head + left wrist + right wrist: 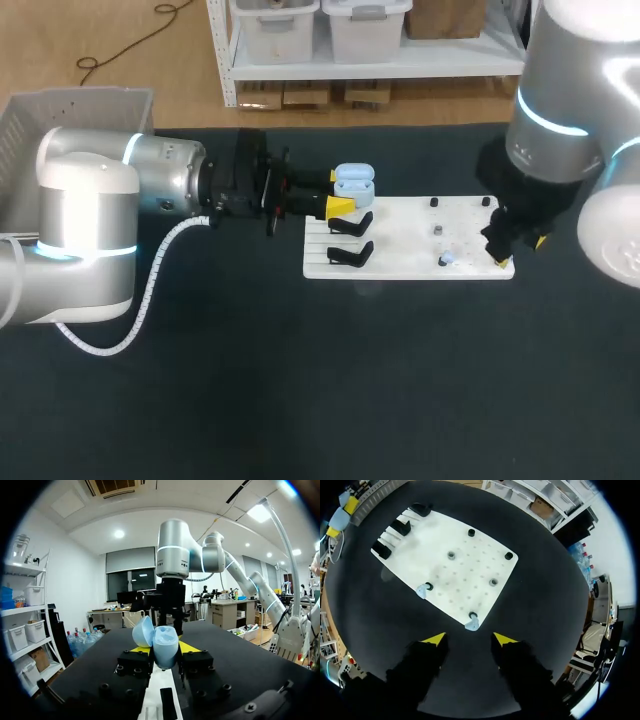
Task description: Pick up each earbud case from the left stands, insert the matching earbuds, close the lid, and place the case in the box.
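The case point(353, 183), pale blue with its lid point(143, 631) swung open, sits pinched between the yellow tips of the left gripper point(338, 190), one finger on each side. It is at the far left corner of the board point(420, 245). It rests on no stand but hangs free in the gripper. In the left wrist view the case point(165, 649) stands roughly upright in the gripper point(164, 651), with the lid leaning off to one side.

Two black stands point(350, 238) lie just beside the case on the board's left edge. The right wrist view shows three of them in a row.

Across the board, two pale earbuds point(422, 590) sit on pegs near its right end. One of them point(472, 624) is at the board's edge, just ahead of the right gripper point(469, 640), whose fingers are spread apart and hold nothing. In the head view that gripper point(520, 250) hangs over the board's near right corner. Black pegs point(434, 203) and grey ones point(438, 230) dot the rest of the white surface.

The board lies flat on a dark table point(300, 400). The box point(90, 105), a white slatted crate, stands at the table's far left, behind the left arm point(120, 200).
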Available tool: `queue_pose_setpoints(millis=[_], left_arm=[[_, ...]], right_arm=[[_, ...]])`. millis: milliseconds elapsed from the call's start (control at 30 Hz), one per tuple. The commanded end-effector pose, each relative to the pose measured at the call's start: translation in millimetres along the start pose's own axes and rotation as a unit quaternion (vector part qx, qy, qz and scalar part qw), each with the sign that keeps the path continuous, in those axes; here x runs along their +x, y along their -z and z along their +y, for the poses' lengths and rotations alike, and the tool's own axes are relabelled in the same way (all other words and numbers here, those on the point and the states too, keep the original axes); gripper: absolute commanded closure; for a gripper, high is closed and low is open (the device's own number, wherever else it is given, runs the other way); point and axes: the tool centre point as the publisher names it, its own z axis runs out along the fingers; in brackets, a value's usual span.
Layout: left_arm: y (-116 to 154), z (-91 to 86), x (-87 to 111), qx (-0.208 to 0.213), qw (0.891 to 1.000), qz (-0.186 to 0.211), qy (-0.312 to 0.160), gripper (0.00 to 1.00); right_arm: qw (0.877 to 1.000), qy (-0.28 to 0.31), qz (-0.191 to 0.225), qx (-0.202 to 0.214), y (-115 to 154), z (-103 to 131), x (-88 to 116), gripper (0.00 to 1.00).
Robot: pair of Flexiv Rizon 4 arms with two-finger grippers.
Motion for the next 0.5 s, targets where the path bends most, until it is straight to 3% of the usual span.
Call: queue_pose_setpoints(millis=[33,500], left_arm=[[0,-0.3,0.8,-0.001,1.0,-0.001,-0.001,1.0],[0,-0.3,0.8,-0.001,1.0,-0.001,-0.001,1.0]], right_arm=[[1.0,0.004,0.002,0.002,-6,-1,0,0.51],[0.999,0.037,0.012,0.025,-17,-4,-1,0.56]])
